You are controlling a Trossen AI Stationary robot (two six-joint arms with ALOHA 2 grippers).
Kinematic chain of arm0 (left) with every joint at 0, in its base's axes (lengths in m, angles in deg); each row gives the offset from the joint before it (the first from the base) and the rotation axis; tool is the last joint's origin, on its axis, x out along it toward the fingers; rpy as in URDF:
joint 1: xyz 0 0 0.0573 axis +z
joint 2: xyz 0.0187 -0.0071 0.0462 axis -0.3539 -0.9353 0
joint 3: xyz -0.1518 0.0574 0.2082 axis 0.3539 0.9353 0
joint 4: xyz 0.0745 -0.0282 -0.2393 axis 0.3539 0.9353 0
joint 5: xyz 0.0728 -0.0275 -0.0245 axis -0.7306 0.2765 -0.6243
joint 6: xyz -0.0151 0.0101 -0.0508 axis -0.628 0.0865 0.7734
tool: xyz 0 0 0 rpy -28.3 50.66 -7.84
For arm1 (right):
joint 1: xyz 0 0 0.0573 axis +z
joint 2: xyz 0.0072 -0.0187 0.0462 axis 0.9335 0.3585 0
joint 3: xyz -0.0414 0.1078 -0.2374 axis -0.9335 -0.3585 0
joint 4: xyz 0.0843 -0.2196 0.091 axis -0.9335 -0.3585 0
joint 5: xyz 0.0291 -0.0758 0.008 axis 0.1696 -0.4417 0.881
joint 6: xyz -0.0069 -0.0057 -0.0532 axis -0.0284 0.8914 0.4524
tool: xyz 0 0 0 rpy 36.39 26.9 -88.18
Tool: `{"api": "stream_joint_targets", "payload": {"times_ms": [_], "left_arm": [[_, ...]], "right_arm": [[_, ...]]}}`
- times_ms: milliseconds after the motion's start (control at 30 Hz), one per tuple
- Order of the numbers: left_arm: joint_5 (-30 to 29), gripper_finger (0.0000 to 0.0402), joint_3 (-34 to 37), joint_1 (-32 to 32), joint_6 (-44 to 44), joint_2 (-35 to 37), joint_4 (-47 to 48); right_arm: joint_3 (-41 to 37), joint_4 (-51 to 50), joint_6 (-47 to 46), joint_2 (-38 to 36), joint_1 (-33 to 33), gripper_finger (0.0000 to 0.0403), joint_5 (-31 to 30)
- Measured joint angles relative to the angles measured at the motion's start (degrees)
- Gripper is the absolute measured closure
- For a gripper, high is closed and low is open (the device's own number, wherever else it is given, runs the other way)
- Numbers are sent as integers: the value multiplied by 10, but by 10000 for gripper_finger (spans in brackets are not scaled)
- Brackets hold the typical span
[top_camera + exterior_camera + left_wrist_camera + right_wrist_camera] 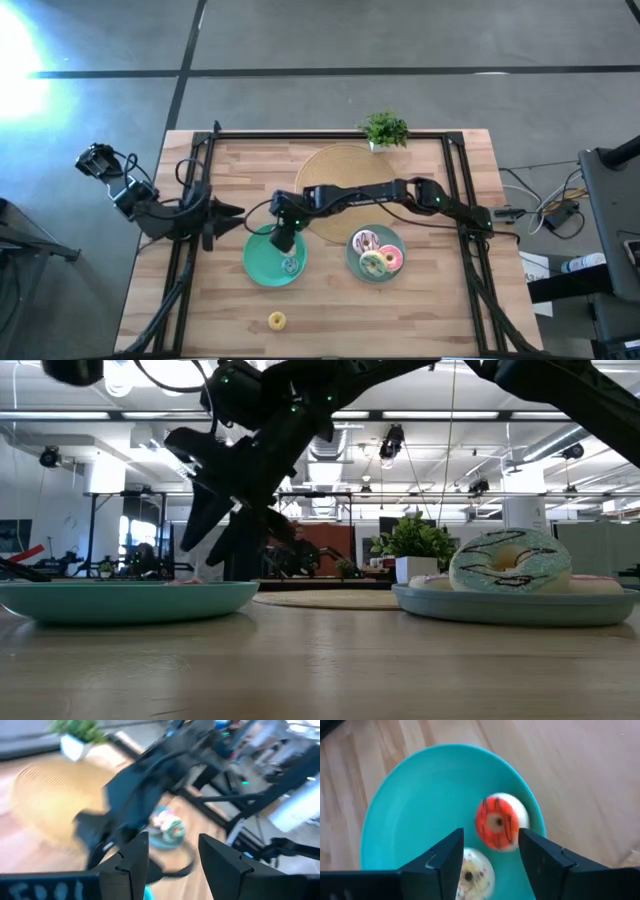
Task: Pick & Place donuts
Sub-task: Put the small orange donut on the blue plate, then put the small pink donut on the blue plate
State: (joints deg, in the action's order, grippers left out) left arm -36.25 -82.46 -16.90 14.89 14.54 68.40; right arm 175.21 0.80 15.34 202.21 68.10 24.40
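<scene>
2 small toy donuts [497, 822] are seen in the teal plate [410, 810] under the spread, empty right gripper [487, 852]; 1 yellow ring donut [277, 320] is left on the wooden table [180, 300].

Wood tabletop [330, 300]: potted plant [384, 130] at far edge, tan round mat [340, 170] just in front of it. Two teal plates, left plate [258, 262] and right plate [352, 262], mid-table toward near edge.
</scene>
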Motion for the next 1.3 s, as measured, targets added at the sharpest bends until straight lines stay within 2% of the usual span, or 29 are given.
{"api": "stream_joint_targets", "payload": {"times_ms": [167,400,600,733,867,1100,1200,1300], "left_arm": [[-7,255,0,0,136,2,114],[-1,256,0,7,308,-37,247],[104,263,3,54,386,-107,308],[189,264,12,114,384,-154,313],[236,264,20,192,345,-197,331],[346,264,48,359,214,-266,350],[363,264,60,390,167,-300,352],[374,264,72,396,157,-335,360]], "right_arm": [[20,-83,51,-17,4,221,-13],[-5,-141,109,-89,12,221,-137],[-57,-171,107,-142,5,221,-183],[-111,-168,93,-188,6,222,-201],[-181,-154,56,-236,7,223,-215],[-322,-77,-30,-340,23,225,-234],[-367,-28,-46,-375,36,226,-241],[-392,10,-60,-394,48,227,-242]]}}
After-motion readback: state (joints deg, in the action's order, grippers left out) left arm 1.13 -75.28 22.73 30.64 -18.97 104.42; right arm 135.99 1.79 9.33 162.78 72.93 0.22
